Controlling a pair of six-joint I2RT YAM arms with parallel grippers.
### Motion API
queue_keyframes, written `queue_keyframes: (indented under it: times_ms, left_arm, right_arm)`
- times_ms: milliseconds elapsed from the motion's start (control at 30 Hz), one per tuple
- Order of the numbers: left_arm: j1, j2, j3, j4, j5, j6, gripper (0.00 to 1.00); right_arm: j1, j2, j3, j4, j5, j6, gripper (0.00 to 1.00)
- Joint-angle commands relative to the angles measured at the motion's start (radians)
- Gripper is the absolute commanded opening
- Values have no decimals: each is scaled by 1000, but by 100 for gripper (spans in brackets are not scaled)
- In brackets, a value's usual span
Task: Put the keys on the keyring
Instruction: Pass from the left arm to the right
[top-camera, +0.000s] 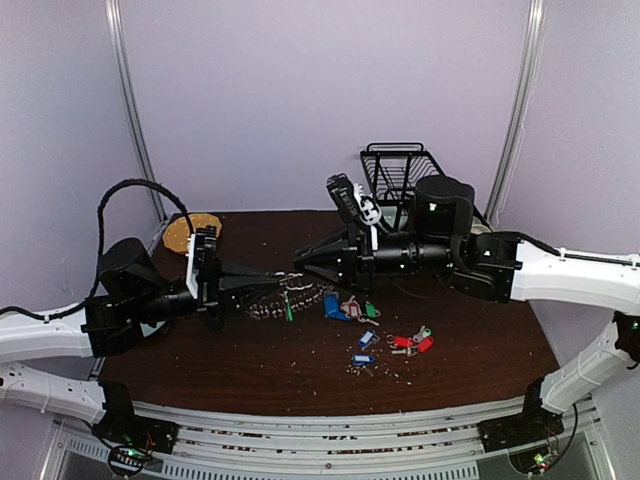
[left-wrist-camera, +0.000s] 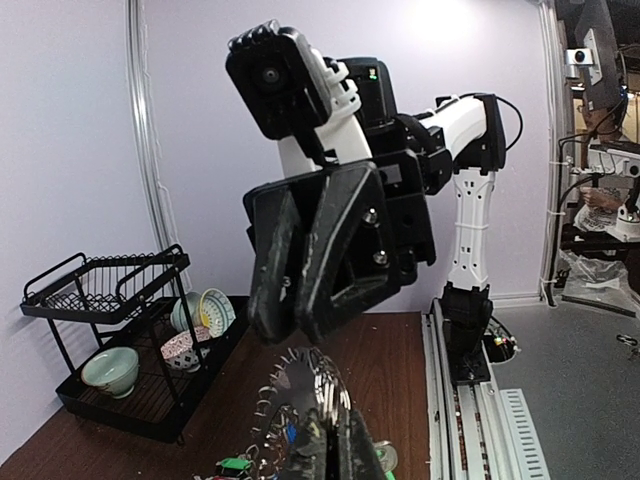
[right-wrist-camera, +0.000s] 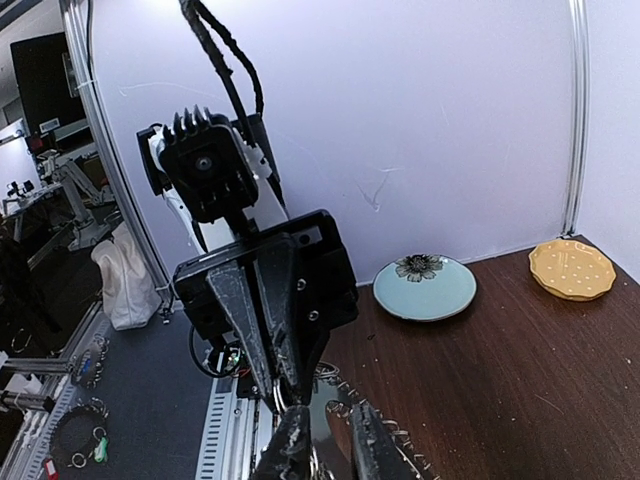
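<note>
Left side: pinches the keyring (top-camera: 268, 302) in the left gripper (top-camera: 283, 279), fingers pressed tight together. Holds it raised near the middle of the dark table (top-camera: 200, 350), with the chain of small linked rings drooping below the tips toward the wood. Cannot tell whether the lowest rings touch the wood. Carries one green tag (top-camera: 289, 308) among the hanging rings.

Right side: points the right gripper (top-camera: 300, 262) straight at the left one, nearly tip to tip, just above the top of the loop. Shows fingers a little apart with a narrow gap. Cannot tell from any view whether anything sits in that gap.

On the wood to the right of the ring: finds loose keys (top-camera: 367, 338) scattered, a blue tag (top-camera: 335, 308) nearest the chain, red tags (top-camera: 412, 343) farthest right, a pink and a green one between, another blue one nearer the front edge. Lies all of it apart from both grippers, none on the ring.

Back right: stands a black wire rack (top-camera: 395, 170), with bowls (left-wrist-camera: 110, 368) on its lower shelf.

Back left by the wall: rests a yellow plate (top-camera: 190, 232), and just beside it, in the right wrist view, a pale blue plate (right-wrist-camera: 425, 288) with a dark flower
</note>
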Motion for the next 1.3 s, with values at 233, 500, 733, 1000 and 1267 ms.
queue_keyframes:
  times_ms: [233,500,733,1000,1267]
  left_arm:
    - [-2,-13,9,69,-13,21,0]
    - [-2,-6,24,50,-17,35,0]
    - [-2,-12,27,41,-19,41,0]
    - [-2,-7,31,35,-19,45,0]
    - [-2,-5,34,26,-18,49,0]
  right_arm:
    - [42,29,96,-143,20,-57,22]
    - [79,66,197,-311,60,-162,12]
    - [83,89,250,-410,114,-195,10]
    - [81,46,280,-461,177,-228,21]
    - [100,115,380,-581,193,-282,20]
